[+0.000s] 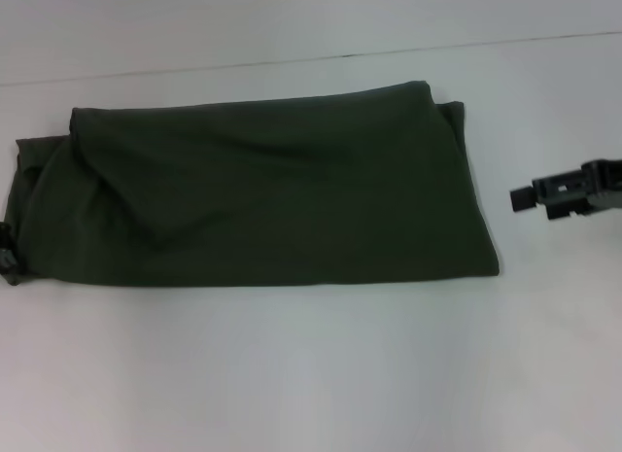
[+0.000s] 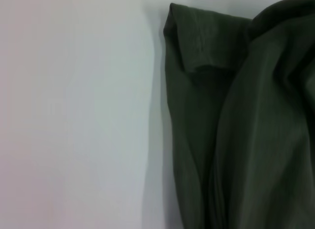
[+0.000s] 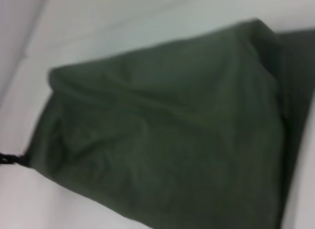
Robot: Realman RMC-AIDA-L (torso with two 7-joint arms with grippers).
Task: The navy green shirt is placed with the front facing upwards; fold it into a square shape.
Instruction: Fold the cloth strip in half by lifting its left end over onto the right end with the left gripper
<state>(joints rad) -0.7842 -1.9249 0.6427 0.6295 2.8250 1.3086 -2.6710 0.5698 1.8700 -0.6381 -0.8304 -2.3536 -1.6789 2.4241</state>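
Bare white tabletop (image 1: 311, 374) across the near edge of the head view, nothing lying on it. Beyond that, the shirt (image 1: 262, 190) — dark olive green, folded into a long band running left to right across the middle of the tabletop, plain cloth upward, no print or collar showing. Loose folds and soft ridges toward its left end, the right end flatter with a second layer peeking out along the far right corner. At the band's near left corner, right at the picture's edge, a small dark piece of the left gripper (image 1: 8, 253), touching or just beside the cloth; fingers pressed together, most likely on the cloth. Close-up from the left wrist: a hemmed sleeve edge of the shirt (image 2: 206, 47) lying flat beside bare tabletop (image 2: 74, 115). Off to the right, well apart from the cloth, the right gripper (image 1: 525, 196) — hanging above the tabletop, pointing toward the shirt's right end, holding nothing; whether its fingers are spread or together, cannot tell. From the right wrist, the folded shirt (image 3: 167, 135) filling most of the view.
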